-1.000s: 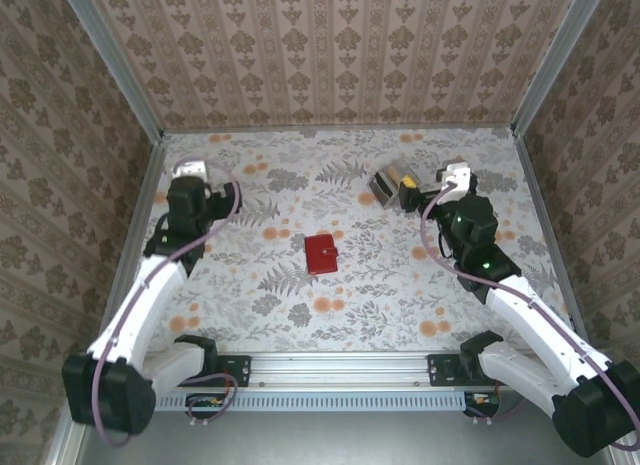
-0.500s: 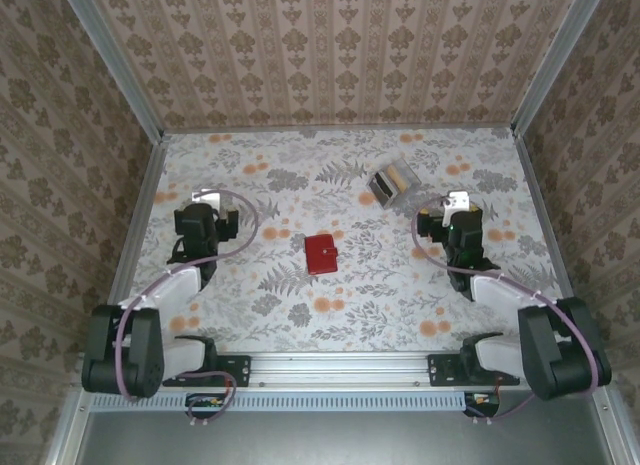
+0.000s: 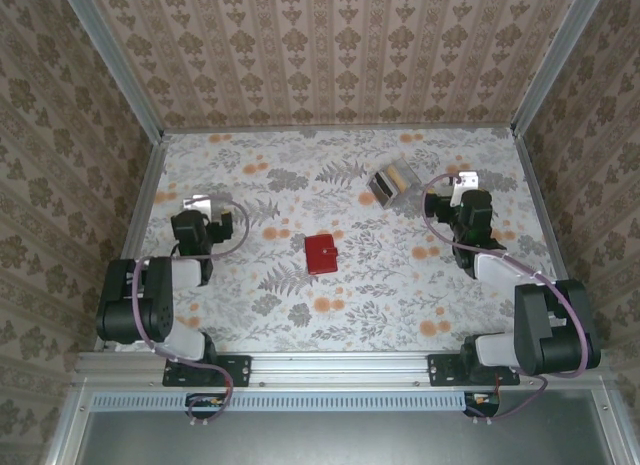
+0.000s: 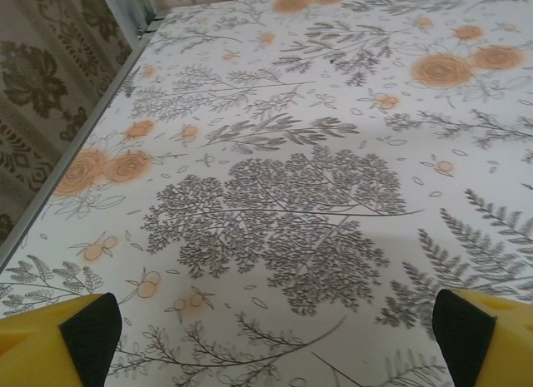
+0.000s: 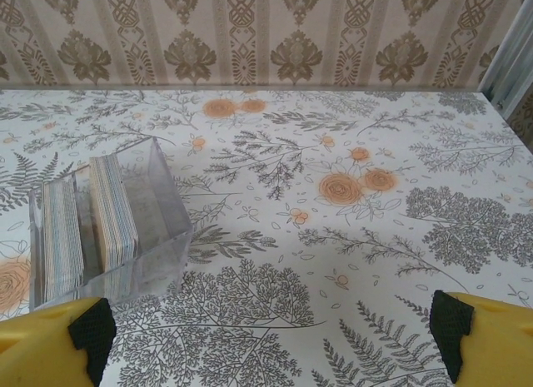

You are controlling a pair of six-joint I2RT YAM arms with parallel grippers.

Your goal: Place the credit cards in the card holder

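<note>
Left gripper (image 4: 279, 341) is seen wide open, yellow fingers (image 4: 33, 354) at both lower corners of the left wrist view. Nothing is held; flowered worktop (image 4: 283, 195) lies beneath. Right gripper (image 5: 271, 337) is also spread wide and empty.

Red wallet (image 3: 321, 253) is laid flat near the middle of the worktop in the top view, untouched, well apart from both grippers. Clear box (image 3: 392, 183) is placed at about 1 o'clock from the wallet. The right gripper is seen near the box at its 3 o'clock, not touching.

In the right wrist view the box is found at 9 o'clock. Cards (image 5: 112, 212) are stood on edge inside it in two stacks. The left gripper is seen at 9 o'clock of the wallet, near the left wall (image 3: 60, 185).
</note>
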